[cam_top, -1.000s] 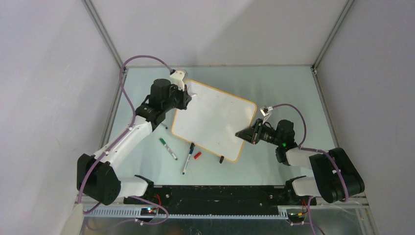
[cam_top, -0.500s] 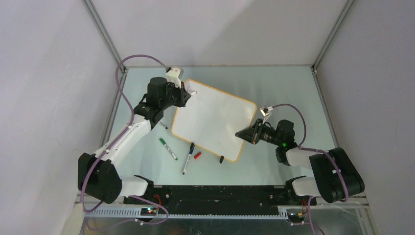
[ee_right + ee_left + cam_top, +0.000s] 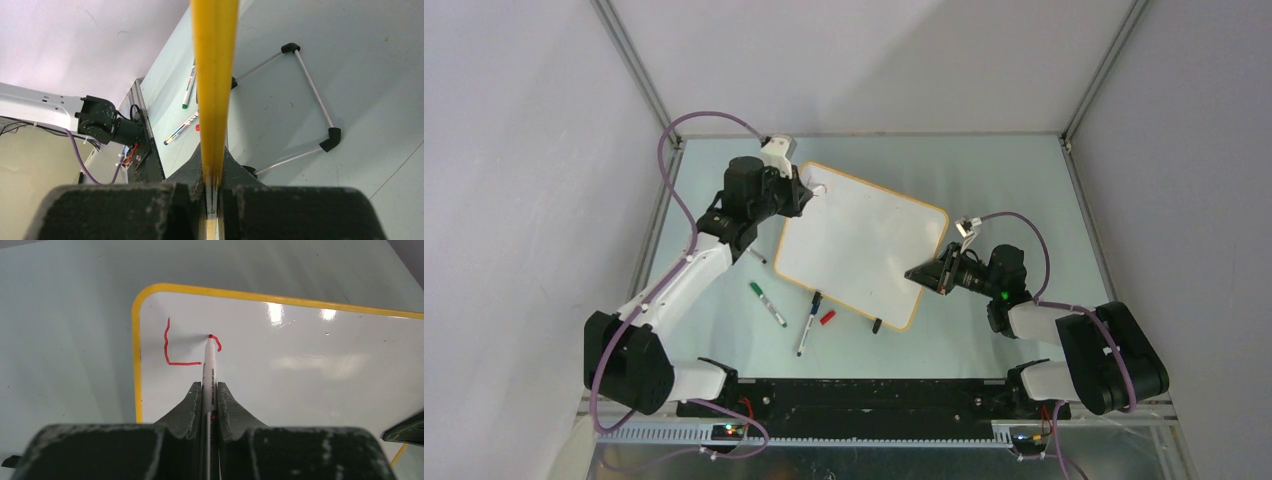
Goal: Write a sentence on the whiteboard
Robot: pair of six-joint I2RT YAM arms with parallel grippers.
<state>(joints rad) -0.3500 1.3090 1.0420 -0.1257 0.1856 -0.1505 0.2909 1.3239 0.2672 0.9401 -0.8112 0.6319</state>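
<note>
Red marker (image 3: 209,367) pinched by left fingers (image 3: 191,402) | right fingers (image 3: 190,172) clamped whiteboard (image 3: 215,75) edge | second letter begun: light, steady tip pressure advised.

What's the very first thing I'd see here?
A big whiteboard sits in the middle of the table. At its far left corner, the left claw grips a pen, tip on the board beside a red L. The right claw pinches the board's right edge.

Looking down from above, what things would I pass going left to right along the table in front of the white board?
green marker → dark-tipped marker → small red cap → black clip foot → right pincer, clamped on the whiteboard edge.
</note>
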